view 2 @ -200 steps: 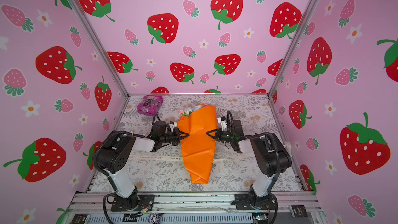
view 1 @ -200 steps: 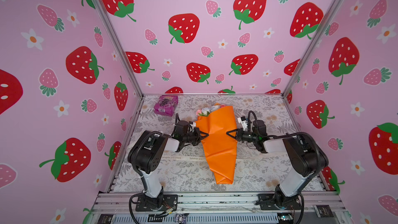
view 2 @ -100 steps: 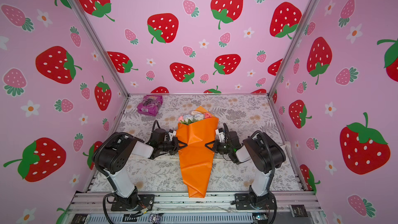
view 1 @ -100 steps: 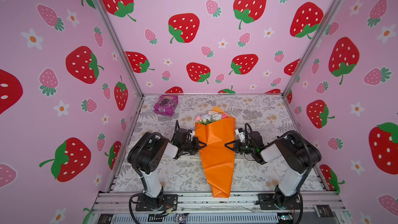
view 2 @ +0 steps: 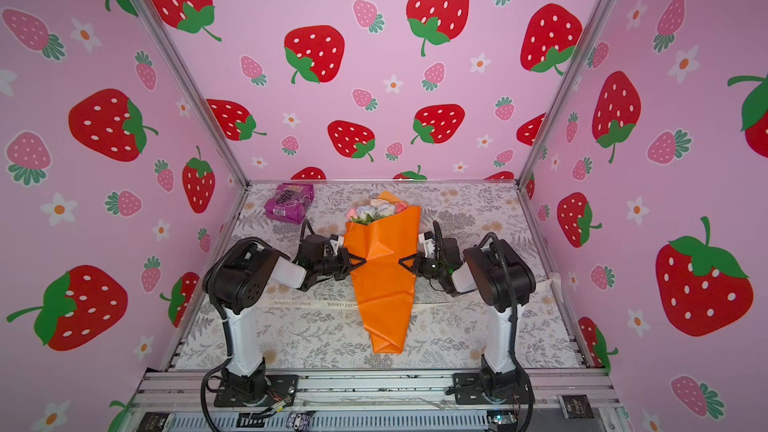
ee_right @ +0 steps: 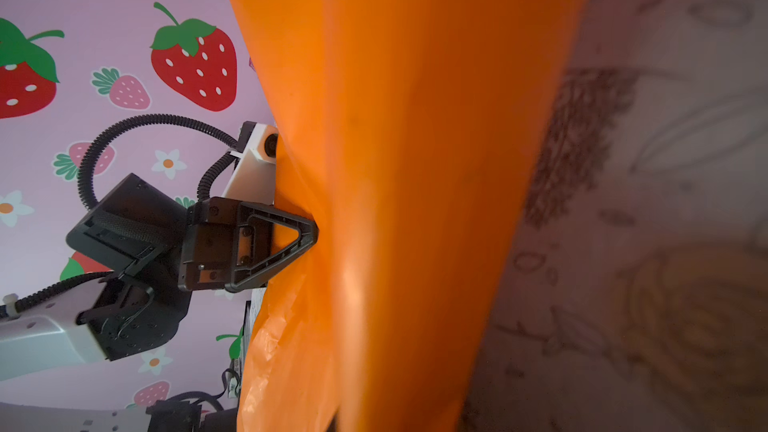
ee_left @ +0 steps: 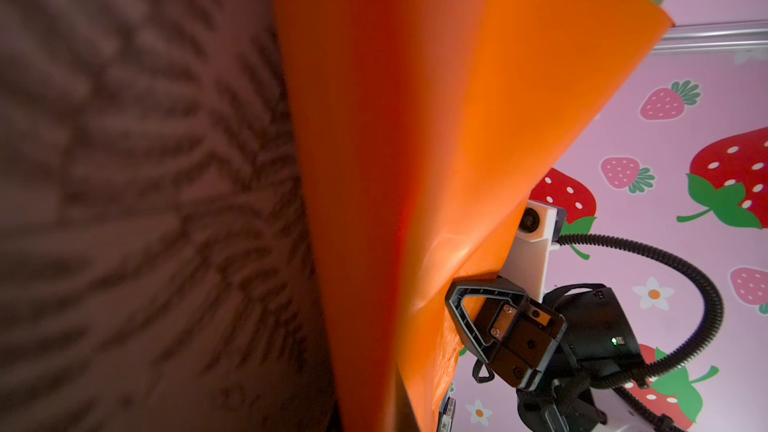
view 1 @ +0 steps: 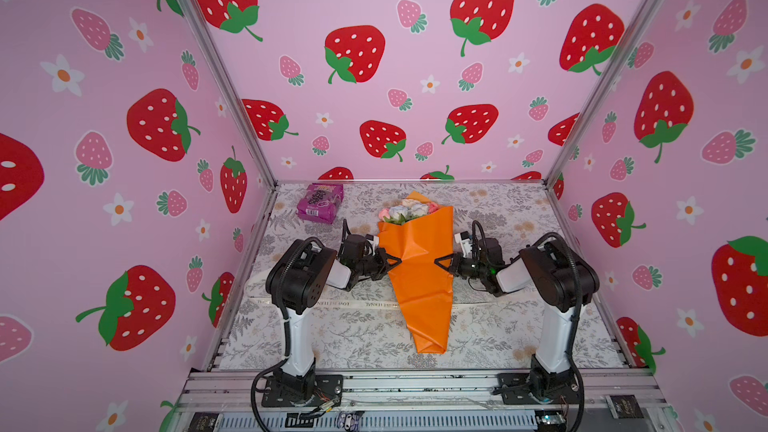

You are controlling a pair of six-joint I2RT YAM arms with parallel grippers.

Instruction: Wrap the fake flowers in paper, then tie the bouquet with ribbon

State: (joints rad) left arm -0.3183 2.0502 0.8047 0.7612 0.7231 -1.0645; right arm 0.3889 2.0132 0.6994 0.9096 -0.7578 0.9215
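The bouquet of fake flowers [view 1: 419,280] [view 2: 384,280] lies lengthwise mid-table as an orange paper cone, narrow end toward the front. Its pink and white heads [view 1: 405,211] show at the far, wide end. My left gripper [view 1: 397,261] [view 2: 361,260] is shut on the cone's left edge, and my right gripper [view 1: 438,261] [view 2: 402,261] is shut on its right edge. They pinch the paper inward from both sides. The left wrist view shows the orange paper [ee_left: 415,118] with the right gripper [ee_left: 453,301] behind it. The right wrist view shows the paper [ee_right: 415,160] and the left gripper [ee_right: 313,234].
A cream printed ribbon [view 1: 353,304] [view 2: 307,304] lies flat across the table and passes under the cone's lower half. A purple snack packet [view 1: 320,202] [view 2: 289,202] sits at the back left corner. Strawberry-patterned walls close in three sides. The arm bases stand on the front rail.
Half a second ago both grippers and the bouquet stood nearer the front. Now they are back farther, close to where they were one second ago, and the flower heads show more.
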